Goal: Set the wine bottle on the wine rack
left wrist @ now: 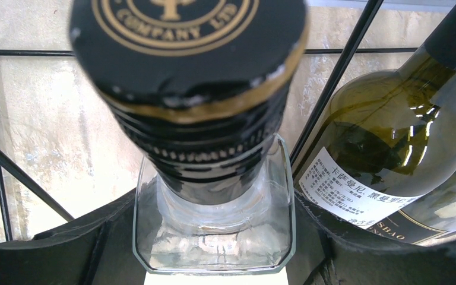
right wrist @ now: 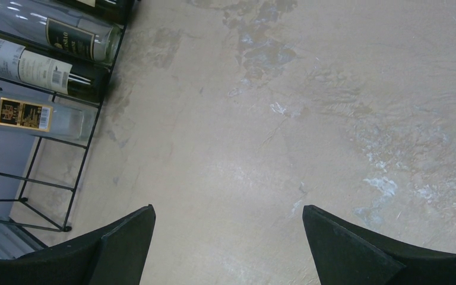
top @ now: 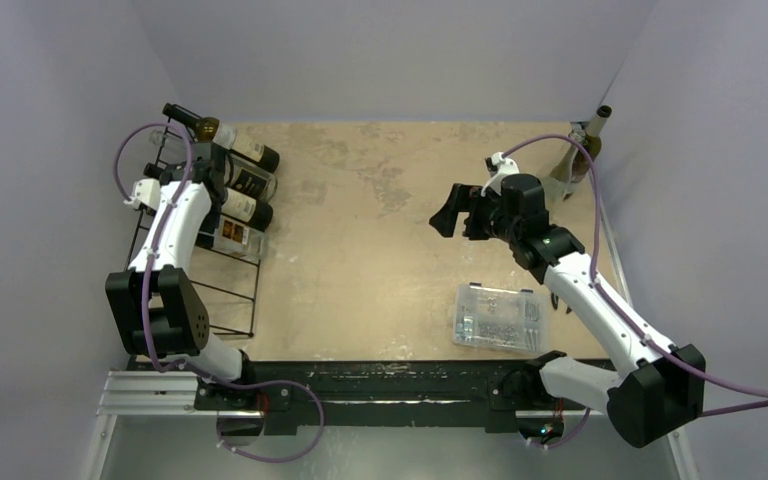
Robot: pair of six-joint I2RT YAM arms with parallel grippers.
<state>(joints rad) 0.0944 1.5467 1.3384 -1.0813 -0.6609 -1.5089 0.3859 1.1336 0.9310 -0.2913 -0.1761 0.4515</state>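
Left claw (left wrist: pixel 214 228) clasps the wine bottle (left wrist: pixel 190 83) in the wine rack (left wrist: pixel 339 77), a green bottle (left wrist: pixel 392 130) just beside. Right claw (right wrist: pixel 228 237) gapes (over the counter (right wrist: pixel 309 119)).

Between the jaws of the left gripper (left wrist: pixel 214 228) lies the bottle (left wrist: pixel 202 136), in the rack (left wrist: pixel 336 77); a second bottle (left wrist: pixel 392 136) lies just right of them.
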